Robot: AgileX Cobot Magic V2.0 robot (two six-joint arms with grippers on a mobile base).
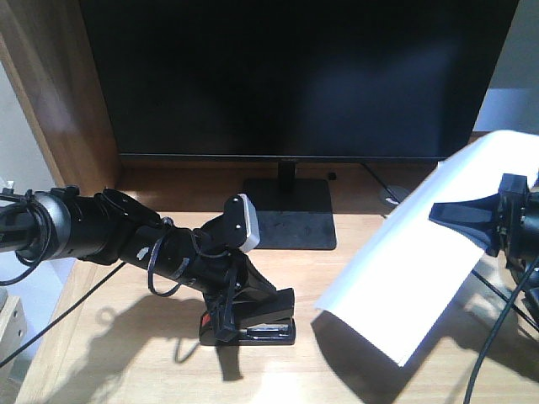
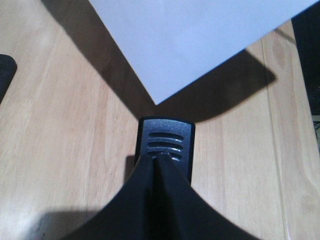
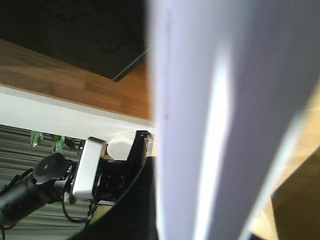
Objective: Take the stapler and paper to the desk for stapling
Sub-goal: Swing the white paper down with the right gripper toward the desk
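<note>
We've got both items at the light wood-grain desk [image 1: 109, 362], in front of the big black monitor [image 1: 295, 76]. Left gripper [image 1: 238, 322] is clamped on the small black desk stapler w/ the orange-red patch [image 1: 271, 333]. The stapler's base looks to sit on the desktop, just ahead of the monitor's foot. In the left wrist view the two fingers [image 2: 130, 210] run nearly together onto the stapler's ribbed end, so we read that as a firm pinch.

Right gripper [image 1: 472, 220] is pinched on the plain white rectangular paper sheet [image 1: 404, 261], which hangs tilted in the air on the right. Its low corner is near the stapler but apart from it and casts a shadow on the wood. In the right wrist view the sheet is blurred and fills most of the frame.

Step in hand, as we judge it: carrying is done, and we're lining up sheet & stapler. Next move prob. needs the right arm to lower and slide that corner toward the stapler's mouth while the left holds the stapler steady. Risk: the sheet is floppy, so the corner may curl & miss the slot.
</note>
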